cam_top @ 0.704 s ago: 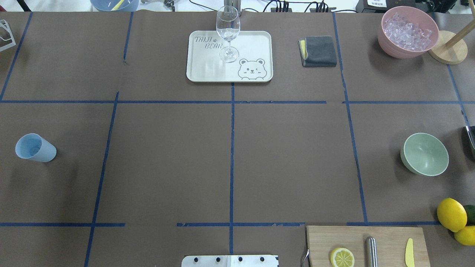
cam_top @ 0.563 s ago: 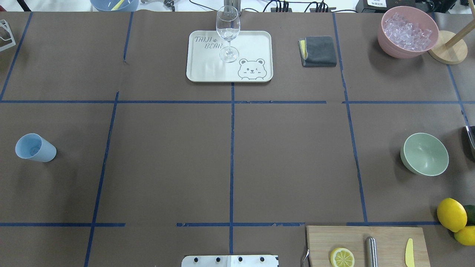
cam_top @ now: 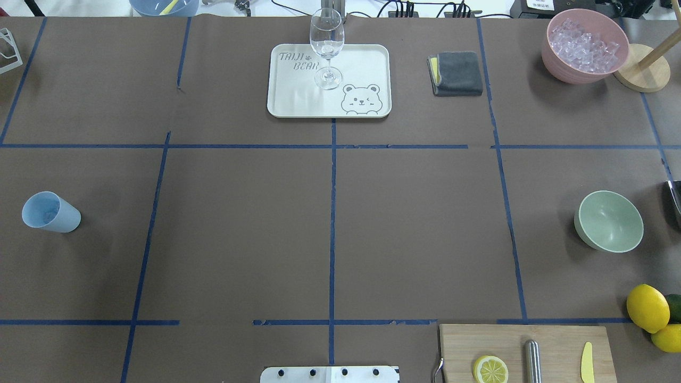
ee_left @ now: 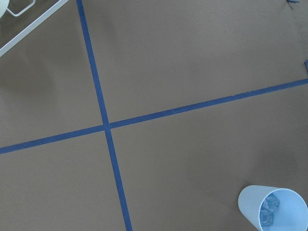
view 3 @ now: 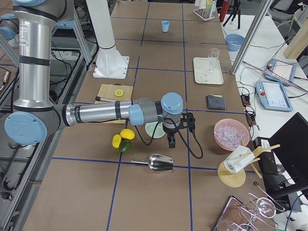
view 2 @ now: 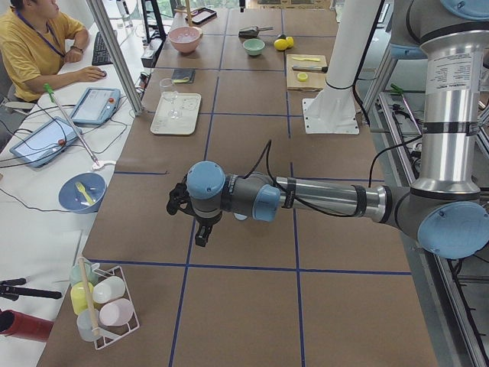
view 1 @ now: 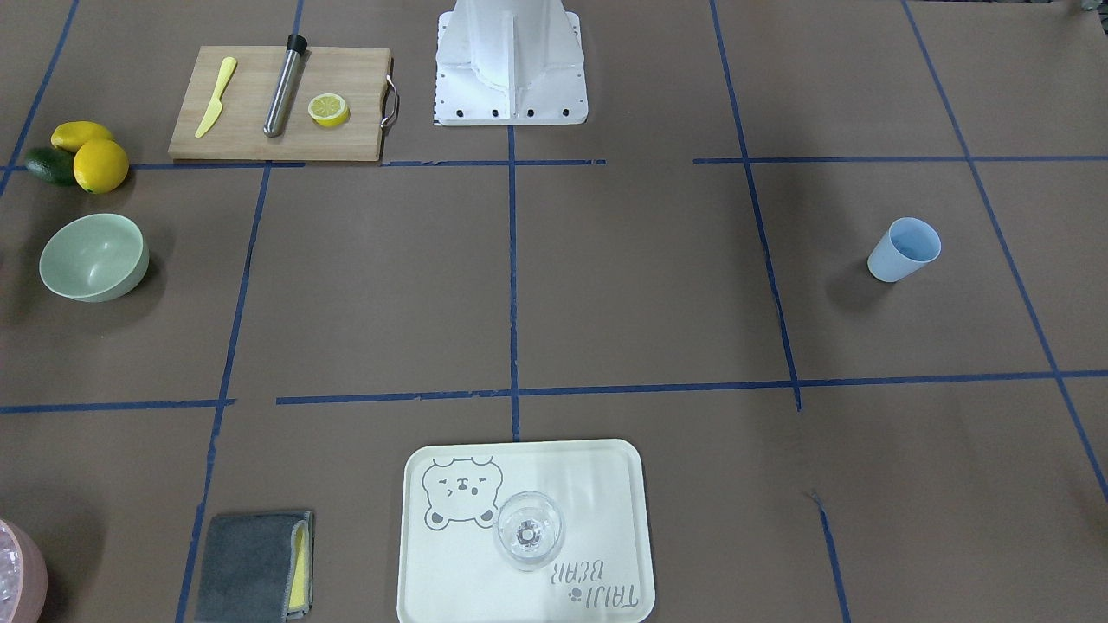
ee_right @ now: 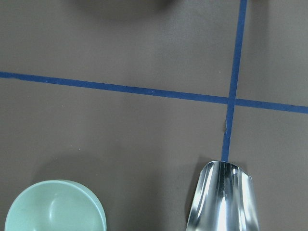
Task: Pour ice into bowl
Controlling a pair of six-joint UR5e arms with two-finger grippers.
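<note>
Cup (cam_top: 50,211) and bowl (cam_top: 609,221) stand well apart.
Overhead: cup left, matte sage bowl right. Left wrist alone shows glassy ice (ee_left: 267,210) in the cup. Side views alone show the left gripper (view 2: 200,234) and right gripper (view 3: 172,143); whether their jaws are apart, I cannot tell.

1. The left arm (view 2: 328,200) was stretched out, with its forearm almost horizontal.
2. The left gripper (view 2: 200,234) hung from the wrist and pointed down; it was not possible to tell if it was closed.
3. The right arm (view 3: 96,113) was stretched out level in the same way.
4. The right gripper (view 3: 172,142) also pointed down, and its state was unclear.
</note>
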